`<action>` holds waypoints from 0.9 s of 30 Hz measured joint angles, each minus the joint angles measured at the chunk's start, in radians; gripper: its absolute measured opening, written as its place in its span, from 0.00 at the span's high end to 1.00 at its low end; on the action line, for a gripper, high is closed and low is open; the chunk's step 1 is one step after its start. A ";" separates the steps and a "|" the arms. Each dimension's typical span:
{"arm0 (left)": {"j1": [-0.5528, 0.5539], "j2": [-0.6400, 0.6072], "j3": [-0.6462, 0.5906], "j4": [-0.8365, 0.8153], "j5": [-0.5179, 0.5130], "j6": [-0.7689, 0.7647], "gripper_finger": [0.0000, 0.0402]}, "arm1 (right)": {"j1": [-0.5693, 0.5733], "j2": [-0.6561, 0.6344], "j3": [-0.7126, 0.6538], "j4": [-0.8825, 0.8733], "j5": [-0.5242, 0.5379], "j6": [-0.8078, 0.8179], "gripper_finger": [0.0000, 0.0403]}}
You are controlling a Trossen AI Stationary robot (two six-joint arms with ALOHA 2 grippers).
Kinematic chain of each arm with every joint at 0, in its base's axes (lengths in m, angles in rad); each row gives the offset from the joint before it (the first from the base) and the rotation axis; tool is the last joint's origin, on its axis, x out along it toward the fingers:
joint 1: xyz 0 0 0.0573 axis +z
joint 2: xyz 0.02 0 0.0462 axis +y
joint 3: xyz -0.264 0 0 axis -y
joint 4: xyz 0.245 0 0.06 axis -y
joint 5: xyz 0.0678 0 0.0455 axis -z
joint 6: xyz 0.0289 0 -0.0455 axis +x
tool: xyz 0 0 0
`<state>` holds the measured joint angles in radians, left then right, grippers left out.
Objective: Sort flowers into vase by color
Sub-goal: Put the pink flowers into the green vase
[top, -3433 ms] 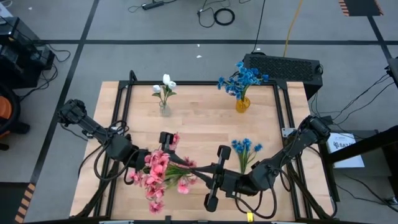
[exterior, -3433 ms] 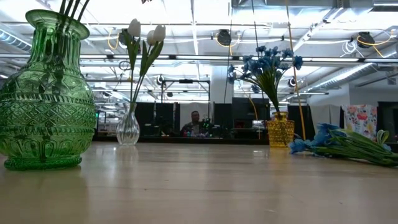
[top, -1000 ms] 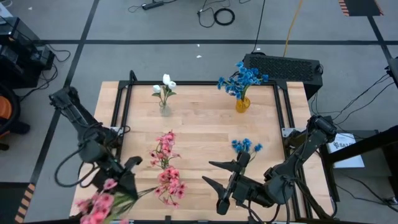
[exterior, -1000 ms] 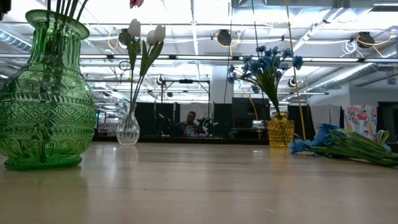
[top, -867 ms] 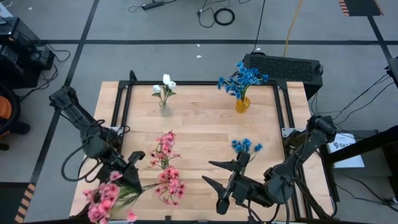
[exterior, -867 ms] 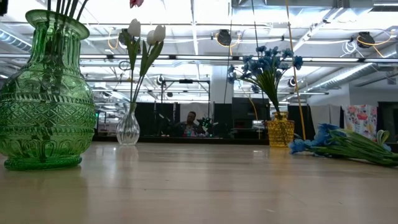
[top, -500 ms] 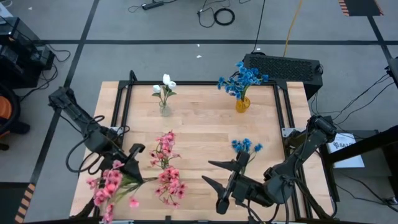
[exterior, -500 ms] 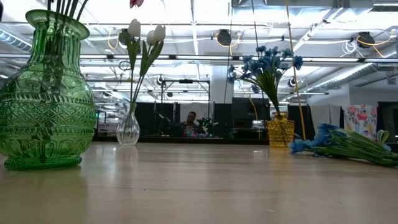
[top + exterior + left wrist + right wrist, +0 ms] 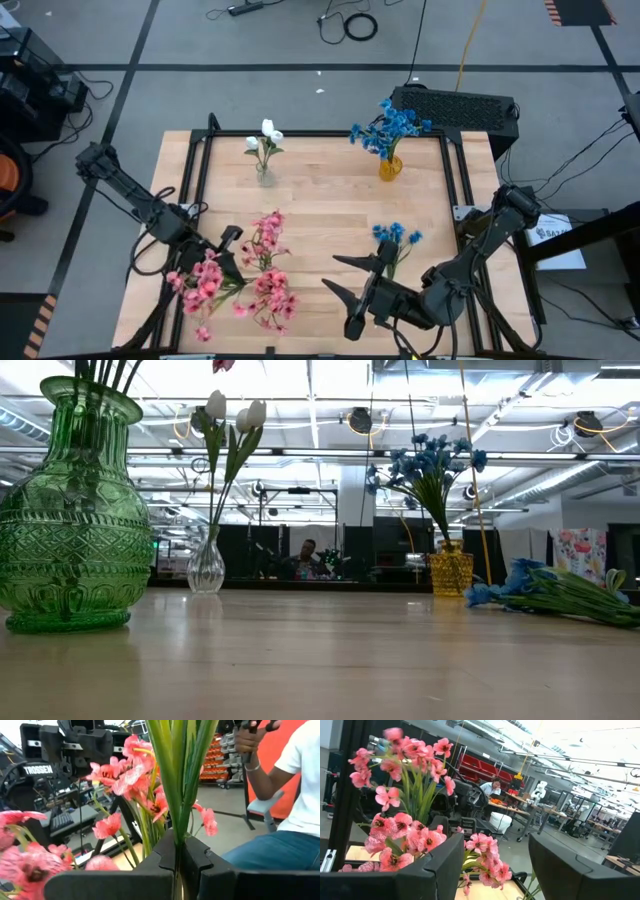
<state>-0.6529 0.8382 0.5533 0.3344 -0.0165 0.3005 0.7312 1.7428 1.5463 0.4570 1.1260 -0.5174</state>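
My left gripper (image 9: 228, 240) is shut on a pink sprig (image 9: 200, 280) over the table's near left, beside the pink flowers (image 9: 268, 262) that stand in the green vase (image 9: 75, 510). My right gripper (image 9: 338, 280) waits open near the front edge, nothing between its fingers. A blue sprig (image 9: 395, 240) lies flat on the table. More blue flowers (image 9: 390, 128) stand in the yellow vase (image 9: 450, 572), and white tulips (image 9: 265, 140) in the clear vase (image 9: 205, 570). My left gripper pinches the sprig's bunched green stems (image 9: 176, 827) between its two fingers, which lie across them. The stems and leaves rise past the fingers, with pink blossoms (image 9: 127, 772) spreading beyond. In the high view the blossoms lie on the gripper's near-left side.
A black frame (image 9: 200, 150) runs round the wooden table. A person in a white shirt (image 9: 295, 785) sits beyond the table. The middle of the table (image 9: 320, 210) is bare wood.
My left gripper, still shut on the pink sprig, has come in from the near left corner toward the table's far and right, closer to the pink flowers in the green vase, sinking a little. The sprig's blossoms have travelled with it.
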 joint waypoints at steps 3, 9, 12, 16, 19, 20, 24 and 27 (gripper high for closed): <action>-0.001 0.012 0.000 -0.002 0.000 0.000 0.97 | -0.003 0.000 0.000 0.000 -0.001 0.001 0.46; -0.001 0.052 0.000 0.013 -0.050 0.001 0.87 | -0.006 0.000 0.000 -0.021 -0.002 0.027 0.46; -0.001 0.066 0.000 0.020 -0.096 -0.004 0.78 | -0.006 0.000 0.000 -0.021 -0.002 0.031 0.46; -0.002 0.059 0.001 -0.013 -0.175 -0.039 0.65 | -0.006 0.000 0.000 -0.022 -0.001 0.034 0.46; -0.007 0.038 0.009 -0.093 -0.214 -0.085 0.56 | -0.006 0.000 0.000 -0.022 -0.001 0.036 0.46; -0.011 0.029 0.011 -0.119 -0.227 -0.098 0.53 | -0.006 0.000 0.000 -0.024 0.002 0.043 0.46; -0.029 -0.021 0.011 -0.213 -0.252 -0.128 0.47 | -0.005 0.000 0.000 -0.066 0.015 0.089 0.46; -0.046 -0.085 0.020 -0.309 -0.251 -0.158 0.46 | 0.003 0.000 0.000 -0.073 0.097 0.091 0.46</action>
<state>-0.6989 0.7530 0.5730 0.0253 -0.2679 0.1422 0.7337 1.7428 1.5463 0.3841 1.2234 -0.4259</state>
